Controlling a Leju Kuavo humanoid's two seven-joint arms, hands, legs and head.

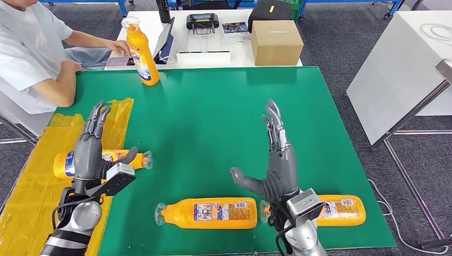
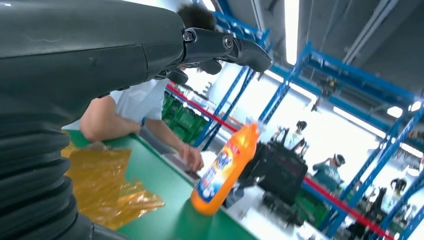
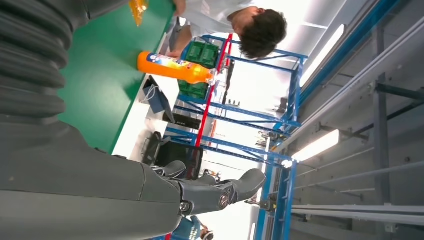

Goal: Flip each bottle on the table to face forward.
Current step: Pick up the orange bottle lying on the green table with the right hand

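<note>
Head view: 1 upright bottle (image 1: pixel 142 50) stands at the bench's (image 1: pixel 213 112) far edge; 3 lying bottles (image 1: pixel 209 213) near the front remain. Left hand (image 1: pixel 91 146) and right hand (image 1: pixel 274 160) hover, fingers spread, holding nothing.

The left hand (image 2: pixel 100 65) takes up much of the near view: a grey ribbed cover, a broad grey body, and dark fingers (image 2: pixel 235 47) stretched out, holding nothing. Beyond it an orange bottle (image 2: pixel 225 170) stands upright on the green table (image 2: pixel 165 190), near its far edge. Crumpled yellow film (image 2: pixel 107 185) lies on the table beside the hand. A person (image 2: pixel 135 107) in a light shirt leans an arm on the table. Blue racks (image 2: pixel 350 100) stand behind.
</note>
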